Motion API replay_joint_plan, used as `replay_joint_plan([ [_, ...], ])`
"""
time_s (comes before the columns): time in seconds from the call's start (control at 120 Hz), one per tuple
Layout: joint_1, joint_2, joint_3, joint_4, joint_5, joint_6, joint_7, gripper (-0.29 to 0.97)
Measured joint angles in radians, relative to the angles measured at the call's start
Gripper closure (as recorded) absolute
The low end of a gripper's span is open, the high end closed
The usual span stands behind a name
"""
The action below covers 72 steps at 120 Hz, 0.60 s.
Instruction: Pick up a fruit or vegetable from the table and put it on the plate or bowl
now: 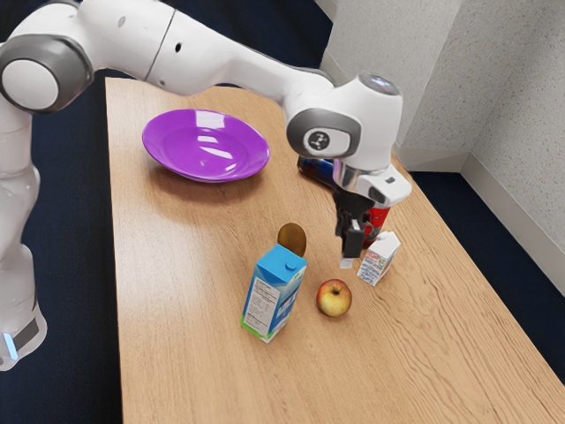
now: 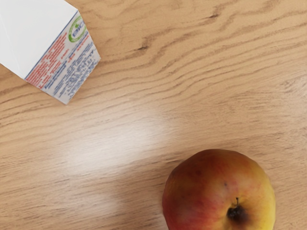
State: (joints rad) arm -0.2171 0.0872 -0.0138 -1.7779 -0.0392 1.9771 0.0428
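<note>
A white robot arm reaches from the exterior view's upper left across a wooden table, its black gripper pointing down just above the tabletop. From this angle it cannot be told whether the gripper is open or closed; the apple lies free on the table, not in its grasp. The apple, red and yellow, sits on the wood just below and beside the gripper, toward the near edge. In the wrist view the apple lies stem up, with bare wood between it and a small white carton. In the exterior view that carton stands just to the right of the gripper. A blue carton stands left of the apple, with a brown kiwi behind it. A purple plate rests well apart, near the far left of the table. A red can stands behind the gripper.
</note>
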Motion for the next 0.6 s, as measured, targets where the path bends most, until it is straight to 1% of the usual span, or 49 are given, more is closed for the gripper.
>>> replay_joint_plan([
  [0.083, -0.017, 0.0, 0.0, -0.03, 0.0, 0.026, -0.013, 0.0],
  [0.192, -0.017, -0.002, 0.0, -0.053, -0.001, 0.048, -0.027, 0.0],
  [0.275, -0.018, -0.001, 0.0, -0.056, -0.003, 0.059, -0.036, 0.0],
  [0.45, -0.064, -0.003, 0.0, -0.054, -0.009, 0.07, -0.052, 0.0],
  [0.6, -0.078, 0.003, 0.001, -0.057, -0.015, 0.074, -0.062, 0.0],
])
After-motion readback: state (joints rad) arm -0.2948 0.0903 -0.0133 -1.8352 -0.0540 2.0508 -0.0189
